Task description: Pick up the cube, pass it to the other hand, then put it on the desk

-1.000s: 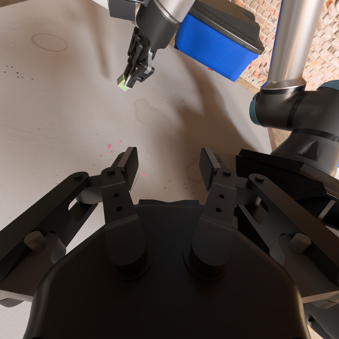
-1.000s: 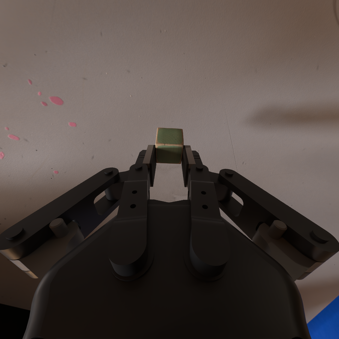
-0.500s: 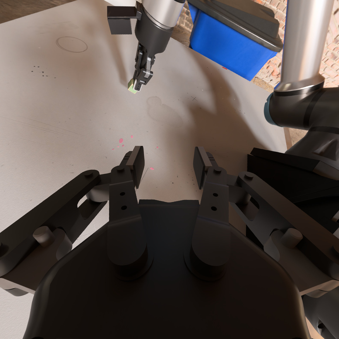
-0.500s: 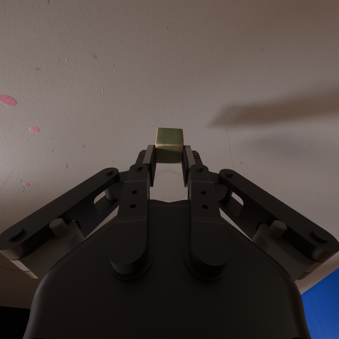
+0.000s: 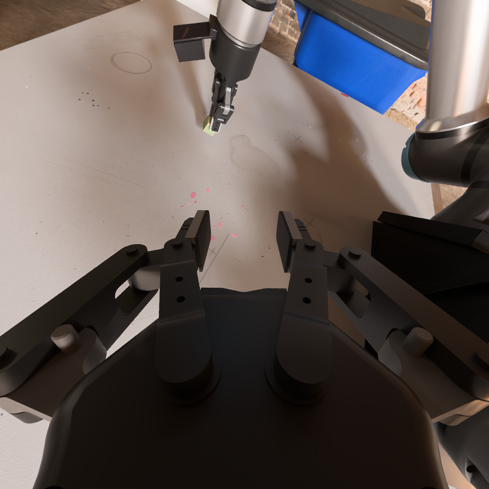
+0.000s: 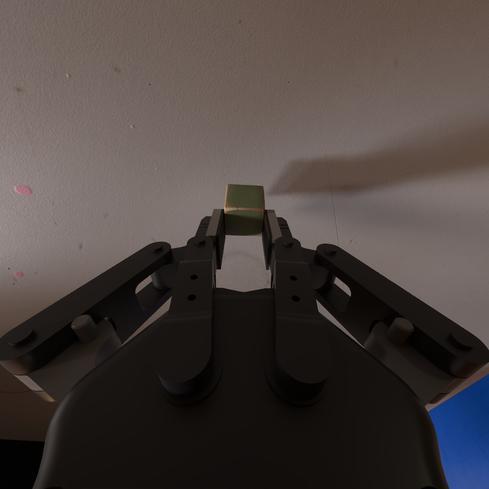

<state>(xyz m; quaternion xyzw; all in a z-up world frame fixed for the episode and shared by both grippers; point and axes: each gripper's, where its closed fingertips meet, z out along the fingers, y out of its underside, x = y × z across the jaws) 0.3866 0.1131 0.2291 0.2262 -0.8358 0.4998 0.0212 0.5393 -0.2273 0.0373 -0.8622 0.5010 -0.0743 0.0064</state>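
The cube (image 6: 244, 209) is small and green with tan edges. My right gripper (image 6: 243, 215) is shut on it, its fingertips pinching the cube's two sides just above the grey desk (image 6: 158, 105). In the left wrist view the same cube (image 5: 208, 128) shows at the tip of the right gripper (image 5: 215, 126), which points down at the desk (image 5: 92, 172). My left gripper (image 5: 243, 225) is open and empty, well back from the cube, above some pink specks (image 5: 193, 195).
A blue bin (image 5: 352, 60) with a dark lid stands beyond the desk's far right edge; a blue corner of it shows in the right wrist view (image 6: 465, 436). The right arm's elbow (image 5: 449, 158) rises at the right. A black block (image 5: 428, 254) lies beside my left gripper.
My right gripper has moved down toward the desk with the cube held. My left gripper has drawn back and away from it, still open.
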